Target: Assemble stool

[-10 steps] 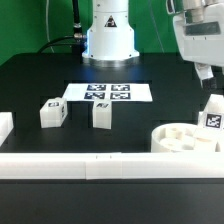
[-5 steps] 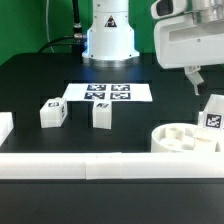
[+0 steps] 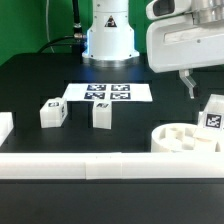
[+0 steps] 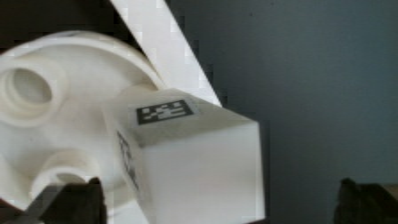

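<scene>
1. Pincer [image 3: 190,85] released, fingers [image 4: 68,196] spread wide, grasping nothing; it hangs above the tagged leg [image 3: 213,113]
2. Tagged leg leans tilted on the rim of the round seat [image 3: 183,140], on the table [image 3: 30,80] at the exterior view's right
3. Second leg [image 3: 52,112] and third leg [image 3: 101,114] stand just in front of the marker board [image 3: 108,93], well apart from the seat
4. White rail [image 3: 100,165] runs along the near edge

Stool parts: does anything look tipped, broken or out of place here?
Nothing looks damaged or spilled. The seat lies flat by the rail; a first leg and a second leg sit loose near the marker board. A third leg beside the seat looks slightly tilted, possibly leaning on its rim; contact is unclear.
</scene>
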Controlling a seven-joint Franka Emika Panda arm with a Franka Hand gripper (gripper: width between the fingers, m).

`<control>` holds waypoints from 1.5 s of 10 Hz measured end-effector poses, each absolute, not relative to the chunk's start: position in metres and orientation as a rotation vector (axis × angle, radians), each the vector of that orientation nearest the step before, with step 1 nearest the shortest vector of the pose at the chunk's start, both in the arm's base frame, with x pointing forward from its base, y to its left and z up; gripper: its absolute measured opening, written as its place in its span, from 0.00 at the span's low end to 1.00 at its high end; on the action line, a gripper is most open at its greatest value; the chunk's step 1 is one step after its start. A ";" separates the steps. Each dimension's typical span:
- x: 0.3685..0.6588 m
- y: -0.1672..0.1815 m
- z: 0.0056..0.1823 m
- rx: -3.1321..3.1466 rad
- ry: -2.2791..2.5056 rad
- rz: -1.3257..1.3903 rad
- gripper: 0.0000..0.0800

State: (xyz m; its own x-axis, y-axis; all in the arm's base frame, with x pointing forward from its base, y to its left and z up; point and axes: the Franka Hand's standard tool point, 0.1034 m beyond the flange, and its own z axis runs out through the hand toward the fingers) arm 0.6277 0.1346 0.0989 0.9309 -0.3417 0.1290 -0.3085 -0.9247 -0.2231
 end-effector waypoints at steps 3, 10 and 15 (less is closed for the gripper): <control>0.623 0.132 0.092 -3.000 -0.186 -0.285 0.81; 0.623 0.129 0.082 -2.930 -1.116 -0.261 0.81; 0.622 0.119 0.080 -2.778 -1.549 -0.179 0.81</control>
